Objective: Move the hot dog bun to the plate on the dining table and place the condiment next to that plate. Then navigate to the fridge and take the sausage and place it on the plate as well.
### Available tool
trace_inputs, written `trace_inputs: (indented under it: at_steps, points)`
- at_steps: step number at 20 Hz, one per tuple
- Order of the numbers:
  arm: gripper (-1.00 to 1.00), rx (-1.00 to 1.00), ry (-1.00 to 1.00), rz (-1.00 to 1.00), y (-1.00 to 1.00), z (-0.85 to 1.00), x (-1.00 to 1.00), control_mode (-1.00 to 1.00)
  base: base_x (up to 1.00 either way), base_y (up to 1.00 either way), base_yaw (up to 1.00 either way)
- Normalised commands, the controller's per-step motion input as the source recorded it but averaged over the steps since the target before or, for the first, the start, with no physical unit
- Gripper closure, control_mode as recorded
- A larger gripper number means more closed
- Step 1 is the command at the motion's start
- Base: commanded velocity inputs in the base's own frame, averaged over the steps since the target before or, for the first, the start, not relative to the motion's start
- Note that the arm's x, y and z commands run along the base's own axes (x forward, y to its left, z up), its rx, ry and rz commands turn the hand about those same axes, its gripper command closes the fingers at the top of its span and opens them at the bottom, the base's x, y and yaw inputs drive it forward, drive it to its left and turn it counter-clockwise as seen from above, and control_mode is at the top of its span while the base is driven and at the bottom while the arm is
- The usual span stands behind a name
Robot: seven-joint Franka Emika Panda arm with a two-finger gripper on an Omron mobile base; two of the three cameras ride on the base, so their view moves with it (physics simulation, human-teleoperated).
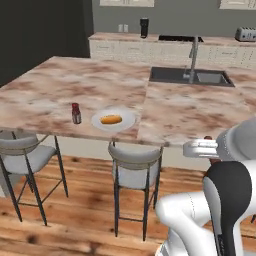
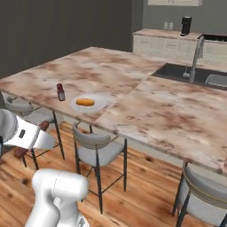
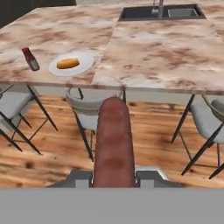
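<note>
The two-finger gripper (image 3: 113,177) clenches the thin reddish-brown sausage (image 3: 113,144), well short of the far-left round white plate (image 3: 83,61).

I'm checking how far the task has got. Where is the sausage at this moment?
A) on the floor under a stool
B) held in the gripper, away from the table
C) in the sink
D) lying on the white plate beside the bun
B: in the hand view the sausage sticks out from the gripper, above the wooden floor, while the plate on the dining table carries just the hot dog bun.
</note>
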Motion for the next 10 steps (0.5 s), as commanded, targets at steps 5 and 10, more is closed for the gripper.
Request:
trace_inputs:
  at_steps: [5, 10]
  points:
    - [1.0, 0.0, 0.0, 0.0, 0.0, 0.0, 0.0, 1.0, 1.0, 0.98, -0.34]
    - [1.0, 0.0, 0.0, 0.0, 0.0, 0.0, 0.0, 1.0, 1.0, 0.88, -0.34]
